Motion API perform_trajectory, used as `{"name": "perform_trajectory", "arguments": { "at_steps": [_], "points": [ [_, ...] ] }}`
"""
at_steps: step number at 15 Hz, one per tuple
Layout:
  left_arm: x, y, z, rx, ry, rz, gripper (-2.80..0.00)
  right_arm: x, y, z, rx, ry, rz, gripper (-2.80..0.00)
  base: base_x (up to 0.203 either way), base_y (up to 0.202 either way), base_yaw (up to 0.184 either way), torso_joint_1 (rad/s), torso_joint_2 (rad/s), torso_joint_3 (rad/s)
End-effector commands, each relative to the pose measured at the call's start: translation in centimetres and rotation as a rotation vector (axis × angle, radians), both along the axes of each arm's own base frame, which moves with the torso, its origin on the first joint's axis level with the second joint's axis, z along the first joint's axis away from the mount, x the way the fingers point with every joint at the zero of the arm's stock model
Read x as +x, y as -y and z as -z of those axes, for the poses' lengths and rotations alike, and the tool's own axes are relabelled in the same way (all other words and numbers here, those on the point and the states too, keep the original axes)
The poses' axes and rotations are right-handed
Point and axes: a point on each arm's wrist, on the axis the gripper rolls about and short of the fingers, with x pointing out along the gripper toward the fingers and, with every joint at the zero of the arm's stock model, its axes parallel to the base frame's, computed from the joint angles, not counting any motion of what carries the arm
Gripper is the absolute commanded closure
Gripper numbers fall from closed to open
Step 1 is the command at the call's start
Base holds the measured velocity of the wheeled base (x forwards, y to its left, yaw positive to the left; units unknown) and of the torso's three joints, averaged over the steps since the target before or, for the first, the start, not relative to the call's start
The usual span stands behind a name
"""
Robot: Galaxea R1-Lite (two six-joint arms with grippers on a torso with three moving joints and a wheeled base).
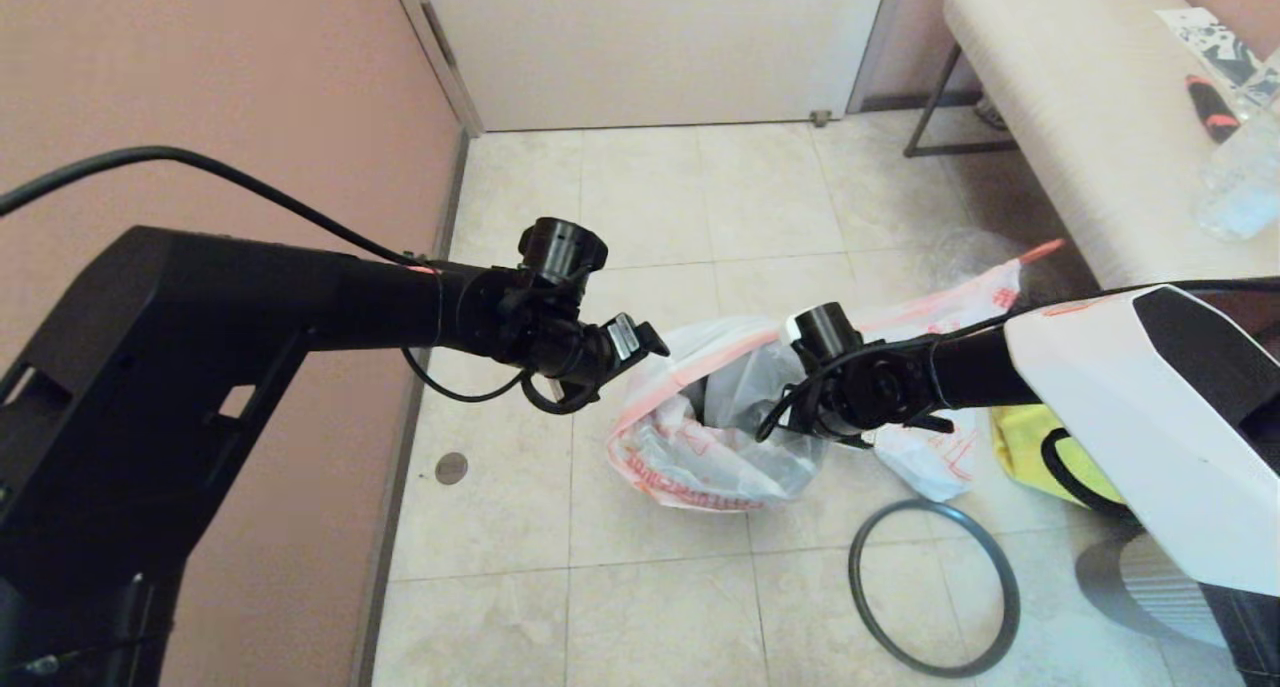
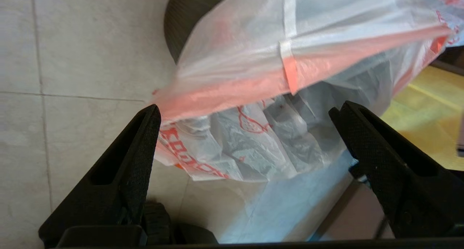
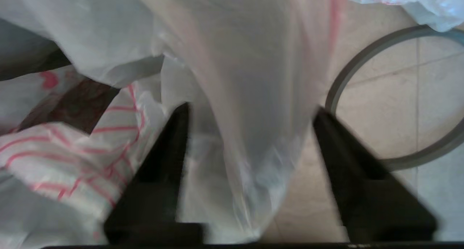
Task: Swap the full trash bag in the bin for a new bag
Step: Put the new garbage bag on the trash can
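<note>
The new bag (image 1: 690, 457), white with orange-red print and a pink-orange edge band, is draped over the black bin (image 1: 712, 395) on the floor. In the left wrist view the bin's dark wall (image 2: 181, 20) shows behind the new bag (image 2: 290, 60). My left gripper (image 1: 640, 342) hovers at the bag's left edge; the left gripper (image 2: 249, 107) is open and holds nothing. My right gripper (image 3: 251, 109) is over the bag's right side, open, with the new bag's film (image 3: 253, 60) hanging loose between its fingers. The full trash bag (image 1: 940, 462) lies behind my right wrist, its orange tail (image 1: 1040, 250) sticking up.
The dark grey hoop (image 1: 935, 587) lies flat on the tiles at front right; the hoop (image 3: 340, 86) also shows beside my right fingers. A yellow tote (image 1: 1030, 447) sits right of the bags. A padded bench (image 1: 1080, 117) with a bottle stands at the right; a wall runs along the left.
</note>
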Motion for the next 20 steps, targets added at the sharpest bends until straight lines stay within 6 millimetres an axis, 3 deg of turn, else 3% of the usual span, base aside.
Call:
{"name": "perform_trajectory", "arguments": {
  "at_steps": [1, 4, 7, 10, 14, 15, 20],
  "points": [
    [0.1, 0.1, 0.3, 0.001, -0.007, -0.005, -2.8, 0.6, -0.4, 1.8, -0.01, -0.026, 0.002, 0.0, 0.0, 0.0, 0.0, 0.0, 0.0, 0.0],
    [0.1, 0.3, 0.4, 0.006, -0.011, 0.001, -2.8, 0.5, -0.7, 2.4, -0.021, -0.039, -0.005, 0.0, 0.0, 0.0, 0.0, 0.0, 0.0, 0.0],
    [-0.3, 0.8, 1.3, 0.11, -0.013, 0.069, -2.8, 0.1, -0.6, 1.1, -0.059, -0.039, 0.018, 0.0, 0.0, 0.0, 0.0, 0.0, 0.0, 0.0],
    [-1.4, 1.5, 1.2, 0.168, -0.021, 0.133, -2.8, 0.0, -0.5, 0.4, -0.092, -0.062, 0.031, 0.0, 0.0, 0.0, 0.0, 0.0, 0.0, 0.0],
    [-3.5, 3.3, 1.3, 0.188, -0.021, 0.184, -2.8, 0.1, -0.6, 1.1, -0.11, -0.077, 0.019, 0.0, 0.0, 0.0, 0.0, 0.0, 0.0, 0.0],
    [-3.6, 3.8, 1.9, 0.208, -0.023, 0.181, 0.0, 0.2, -0.6, 1.2, -0.11, -0.079, 0.019, 0.0, 0.0, 0.0, 0.0, 0.0, 0.0, 0.0],
    [-2.8, 4.9, 4.7, 0.236, -0.054, 0.199, 0.0, -0.1, -1.0, 1.1, -0.114, -0.08, -0.002, 0.0, 0.0, 0.0, 0.0, 0.0, 0.0, 0.0]
  ]
}}
